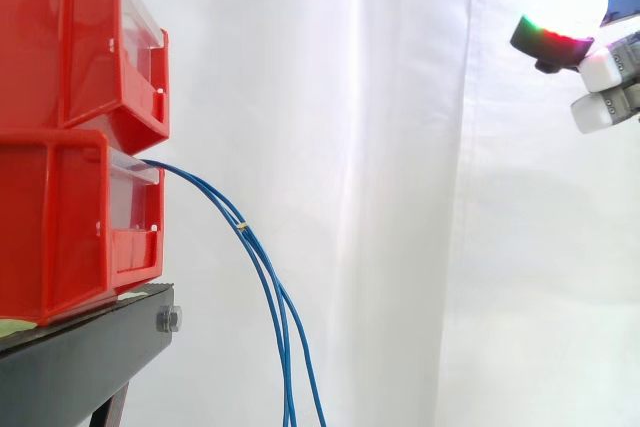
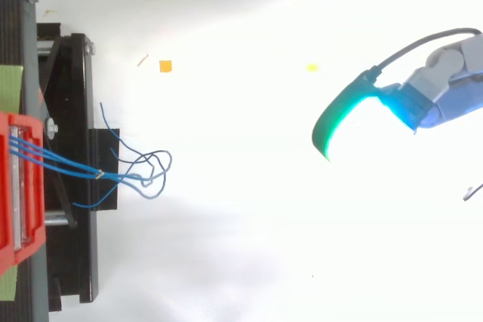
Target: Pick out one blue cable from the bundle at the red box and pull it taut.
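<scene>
Side view: robot hand released, holding nothing, well apart from blue cables drooping from lower red box. I'd approach low & slow, pinch one below tie.

The hand is blocky pale-grey plastic, tbh. Chunky pads glow white; at their 10 o'clock a dark curved pad shines red-green, cyan from above.

Side cam: level w/ red bins, facing white curtain; close in, bins cropped at left edge.
Top cam: overhead, looking down; bins at left edge, hand at right.
Shared: bin fronts, blue cables, hand.
</scene>
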You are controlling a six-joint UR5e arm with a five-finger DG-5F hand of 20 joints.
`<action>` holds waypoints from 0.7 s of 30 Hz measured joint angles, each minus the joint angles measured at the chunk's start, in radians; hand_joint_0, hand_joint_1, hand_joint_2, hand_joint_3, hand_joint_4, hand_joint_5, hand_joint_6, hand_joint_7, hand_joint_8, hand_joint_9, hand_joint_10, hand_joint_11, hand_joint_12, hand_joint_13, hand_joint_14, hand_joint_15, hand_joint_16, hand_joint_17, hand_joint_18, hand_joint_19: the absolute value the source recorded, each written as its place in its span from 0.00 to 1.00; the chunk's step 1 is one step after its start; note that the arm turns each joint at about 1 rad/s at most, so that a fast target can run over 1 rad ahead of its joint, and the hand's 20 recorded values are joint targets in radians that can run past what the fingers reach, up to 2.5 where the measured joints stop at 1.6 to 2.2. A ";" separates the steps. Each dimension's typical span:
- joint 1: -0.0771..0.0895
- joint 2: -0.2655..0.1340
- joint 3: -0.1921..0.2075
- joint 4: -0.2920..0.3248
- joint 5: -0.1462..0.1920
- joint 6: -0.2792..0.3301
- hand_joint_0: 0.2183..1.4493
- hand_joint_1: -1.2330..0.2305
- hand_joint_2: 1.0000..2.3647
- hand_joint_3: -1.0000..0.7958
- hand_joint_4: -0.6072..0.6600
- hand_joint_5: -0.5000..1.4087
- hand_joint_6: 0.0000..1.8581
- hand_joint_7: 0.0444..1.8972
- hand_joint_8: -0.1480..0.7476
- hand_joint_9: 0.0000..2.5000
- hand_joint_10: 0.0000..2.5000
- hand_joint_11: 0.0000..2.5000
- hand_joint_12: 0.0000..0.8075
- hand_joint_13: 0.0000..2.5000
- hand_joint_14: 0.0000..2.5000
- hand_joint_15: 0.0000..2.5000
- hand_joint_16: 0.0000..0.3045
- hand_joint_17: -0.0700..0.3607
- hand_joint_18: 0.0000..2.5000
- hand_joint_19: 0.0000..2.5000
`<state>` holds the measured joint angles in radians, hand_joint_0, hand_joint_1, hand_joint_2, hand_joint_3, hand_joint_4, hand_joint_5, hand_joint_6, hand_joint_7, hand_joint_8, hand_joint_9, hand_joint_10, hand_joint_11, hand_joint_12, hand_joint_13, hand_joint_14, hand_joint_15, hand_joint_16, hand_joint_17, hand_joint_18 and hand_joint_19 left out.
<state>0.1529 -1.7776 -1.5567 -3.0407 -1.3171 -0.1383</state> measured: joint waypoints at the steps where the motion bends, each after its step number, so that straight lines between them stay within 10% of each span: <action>1: 0.000 -0.003 0.000 0.007 0.002 -0.007 0.28 0.43 0.00 0.29 0.64 0.14 0.27 0.30 0.46 0.23 0.00 0.02 0.43 0.16 0.00 0.06 0.17 0.43 0.17 0.19; 21: -0.003 -0.114 0.000 0.125 0.052 -0.058 0.29 0.43 0.00 0.29 0.65 0.14 0.27 0.30 0.47 0.24 0.00 0.03 0.44 0.17 0.00 0.06 0.17 0.43 0.18 0.20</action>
<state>0.1501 -1.8913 -1.5570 -2.9153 -1.2651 -0.1963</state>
